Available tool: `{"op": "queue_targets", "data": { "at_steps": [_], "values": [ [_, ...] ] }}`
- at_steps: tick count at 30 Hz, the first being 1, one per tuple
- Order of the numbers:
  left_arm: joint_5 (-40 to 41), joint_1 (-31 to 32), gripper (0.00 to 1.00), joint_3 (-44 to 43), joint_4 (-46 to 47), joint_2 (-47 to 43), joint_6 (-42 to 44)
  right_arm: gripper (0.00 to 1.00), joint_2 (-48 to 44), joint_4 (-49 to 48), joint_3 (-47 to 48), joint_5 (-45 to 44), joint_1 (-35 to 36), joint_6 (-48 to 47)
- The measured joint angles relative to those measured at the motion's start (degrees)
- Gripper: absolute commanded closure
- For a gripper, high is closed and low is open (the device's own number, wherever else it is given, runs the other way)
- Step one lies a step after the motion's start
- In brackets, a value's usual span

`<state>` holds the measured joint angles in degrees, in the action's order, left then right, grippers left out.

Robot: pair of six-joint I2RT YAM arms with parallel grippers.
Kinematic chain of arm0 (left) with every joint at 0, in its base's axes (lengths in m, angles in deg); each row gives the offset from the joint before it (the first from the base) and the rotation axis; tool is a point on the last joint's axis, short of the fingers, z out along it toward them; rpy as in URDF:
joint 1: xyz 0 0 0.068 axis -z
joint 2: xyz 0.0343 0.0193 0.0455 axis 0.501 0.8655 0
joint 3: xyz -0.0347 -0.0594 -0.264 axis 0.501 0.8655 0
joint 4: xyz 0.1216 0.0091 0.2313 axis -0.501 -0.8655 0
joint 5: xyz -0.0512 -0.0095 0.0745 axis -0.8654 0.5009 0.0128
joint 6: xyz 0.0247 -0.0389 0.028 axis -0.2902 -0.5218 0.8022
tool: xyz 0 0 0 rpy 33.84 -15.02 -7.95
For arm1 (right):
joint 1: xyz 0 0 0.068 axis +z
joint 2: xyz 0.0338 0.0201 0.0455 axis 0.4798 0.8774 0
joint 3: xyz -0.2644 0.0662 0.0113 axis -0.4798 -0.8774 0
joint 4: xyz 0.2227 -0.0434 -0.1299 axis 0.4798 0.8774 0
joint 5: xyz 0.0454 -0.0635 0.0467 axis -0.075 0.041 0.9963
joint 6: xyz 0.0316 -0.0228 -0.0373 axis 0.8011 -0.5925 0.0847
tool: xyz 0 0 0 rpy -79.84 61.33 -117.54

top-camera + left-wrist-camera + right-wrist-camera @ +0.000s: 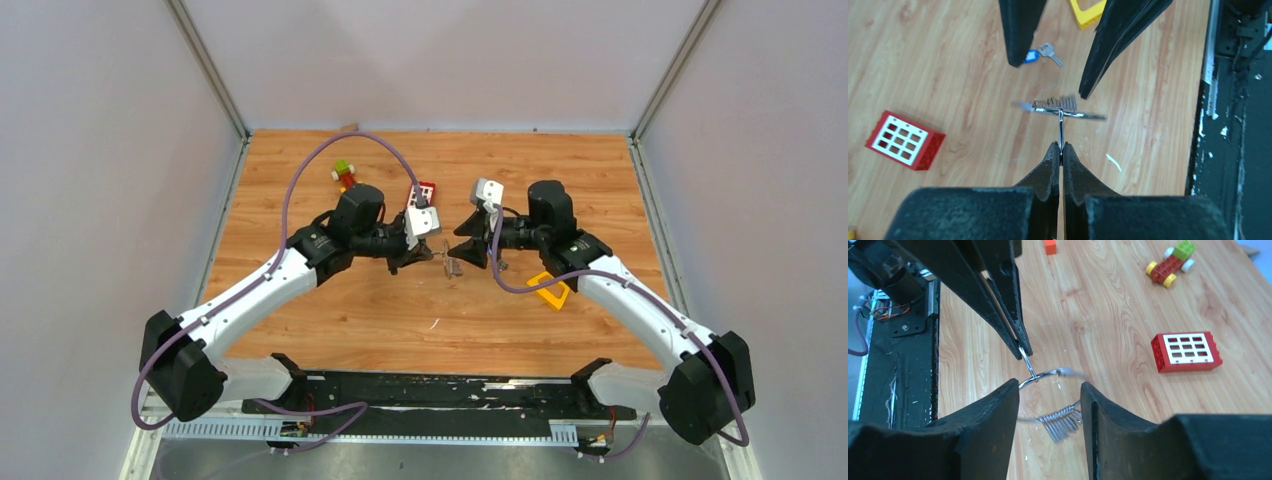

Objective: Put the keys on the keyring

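While the left gripper [1060, 150] pinches the keyring [1083, 115] between fully closed fingers, holding it above the middle of the table, the right gripper [1048, 386] should, I judge, close gently on the ring's free side rather than on the blurred fan of keys [1060, 422] on it, so the wire does not twist. Both arms reach inward, wrists facing each other, with the right fingers wide apart and holding nothing. The blue-tagged key [1040, 53] lies on the wood, right of the ring.

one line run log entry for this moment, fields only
left pincer: shut on keyring | right pincer: open, facing keyring | blue-tagged key: loose on table
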<state>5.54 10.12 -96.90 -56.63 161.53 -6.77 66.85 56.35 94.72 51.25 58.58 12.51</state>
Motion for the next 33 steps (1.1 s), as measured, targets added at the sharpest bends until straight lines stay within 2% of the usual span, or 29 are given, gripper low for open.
{"op": "queue_targets", "data": {
  "at_steps": [7, 12, 17, 33],
  "values": [
    [-2.64, 0.20, 1.00, -0.07, -4.11, 0.00, -0.66, 0.54, -1.31, 1.09, 0.13, 7.26, -0.11, -4.13],
    [-4.98, 0.20, 1.00, -0.07, -5.22, -0.02, -0.66, 0.55, -0.33, 1.62, 0.46, 12.55, -0.11, -4.24],
    [-6.51, 0.20, 1.00, -0.07, -4.98, -0.04, -0.90, 0.61, 1.73, 1.60, 0.57, 16.74, -0.11, -3.19],
    [-7.67, 0.20, 1.00, -0.04, -2.89, -1.18, -3.17, 0.67, 5.07, 1.49, 0.57, 17.62, 1.18, -1.62]
  ]
}}
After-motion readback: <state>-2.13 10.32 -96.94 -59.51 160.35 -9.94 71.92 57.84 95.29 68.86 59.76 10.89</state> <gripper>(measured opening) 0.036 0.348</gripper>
